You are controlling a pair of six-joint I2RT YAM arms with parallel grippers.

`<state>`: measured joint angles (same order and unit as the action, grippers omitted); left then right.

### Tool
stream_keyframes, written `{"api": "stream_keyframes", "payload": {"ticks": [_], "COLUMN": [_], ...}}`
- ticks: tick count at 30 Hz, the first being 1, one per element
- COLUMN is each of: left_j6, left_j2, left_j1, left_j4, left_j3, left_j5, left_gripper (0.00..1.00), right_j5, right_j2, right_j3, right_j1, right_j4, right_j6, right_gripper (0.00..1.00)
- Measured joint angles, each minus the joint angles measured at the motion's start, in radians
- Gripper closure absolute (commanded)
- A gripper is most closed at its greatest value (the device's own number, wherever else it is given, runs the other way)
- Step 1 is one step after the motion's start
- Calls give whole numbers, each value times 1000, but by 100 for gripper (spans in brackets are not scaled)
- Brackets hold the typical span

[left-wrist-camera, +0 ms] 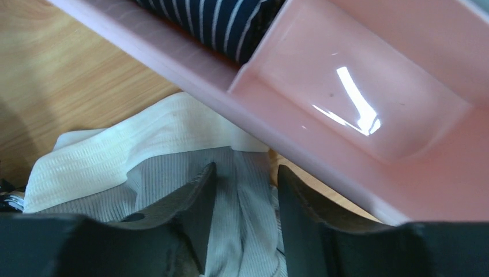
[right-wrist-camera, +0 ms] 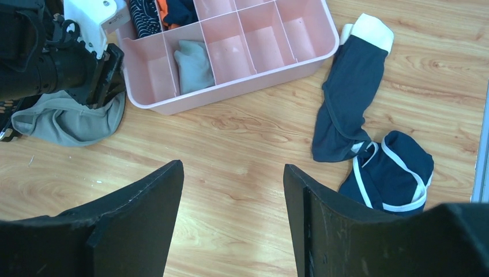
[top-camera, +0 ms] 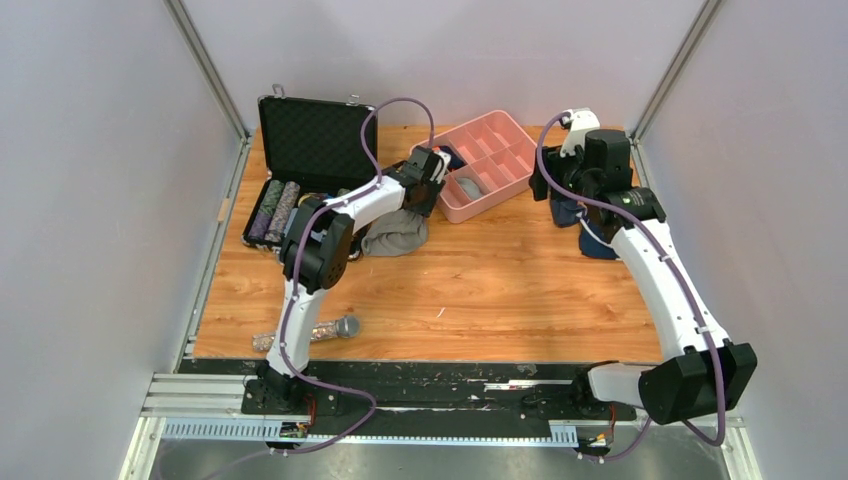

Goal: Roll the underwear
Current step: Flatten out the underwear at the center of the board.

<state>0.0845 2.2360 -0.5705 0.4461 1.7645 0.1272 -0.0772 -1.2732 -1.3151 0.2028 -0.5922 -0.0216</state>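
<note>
Nearest the arm bases, a small thing with a round gray tip [top-camera: 332,327] lies on the wood table [top-camera: 500,290]. It may be a toy microphone, but it is too small to tell.

Farther back, the underwear [right-wrist-camera: 66,122] lies flat and loose on the table, by the left corner of the pink tray [right-wrist-camera: 242,88]. Its cream band [left-wrist-camera: 109,153] goes right up to the tray's outer wall. The left arm hides part of the underwear from above.

The left gripper [left-wrist-camera: 245,176] is low over the gray cloth. Its fingers are a little apart, with cloth showing in the gap. They do not seem to be pinching it.

The right gripper [right-wrist-camera: 233,173] hangs high over bare wood. Its fingers are wide apart with nothing between them.

On the right lie a navy sock [right-wrist-camera: 346,86] with a pale end and a navy garment with white trim [right-wrist-camera: 392,167]. They touch each other.

In the tray, one box holds a gray bundle [right-wrist-camera: 193,66]. Another holds something navy with white stripes [left-wrist-camera: 222,23], cut off at the edge.

Far left, a black case [top-camera: 315,140] stands open with rolled things [top-camera: 275,208] inside. The left arm hides part of it.
</note>
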Motion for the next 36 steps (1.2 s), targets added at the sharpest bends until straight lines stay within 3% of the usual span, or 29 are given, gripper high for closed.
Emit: {"api": "stream_keyframes", "payload": {"ticks": [5, 9, 16, 20, 25, 31, 36], "left_j6": [-12, -33, -95, -192, -388, -488, -483], "left_j2": [13, 8, -214, -478, -768, -877, -922], "left_j1": [2, 2, 4, 9, 0, -13, -25], "left_j4": [-2, -2, -9, -27, -19, 60, 112], "left_j3": [0, -1, -118, -222, -288, -284, -303], "left_j5": [45, 63, -76, -263, -519, -701, -730], "left_gripper": [84, 100, 100, 100, 100, 100, 100], "right_j5": [-2, -9, -56, -111, -321, -596, -745], "right_j2": [-10, -22, -24, -30, -31, -21, -10], "right_j3": [0, 0, 37, 58, 90, 141, 156], "right_j1": [-12, -14, -14, -14, -16, -16, 5], "right_j4": [1, 5, 14, 15, 17, 6, 11], "right_j6": [0, 0, -2, -34, -161, -309, -394], "right_gripper": [33, 33, 32, 23, 19, 18, 19]}}
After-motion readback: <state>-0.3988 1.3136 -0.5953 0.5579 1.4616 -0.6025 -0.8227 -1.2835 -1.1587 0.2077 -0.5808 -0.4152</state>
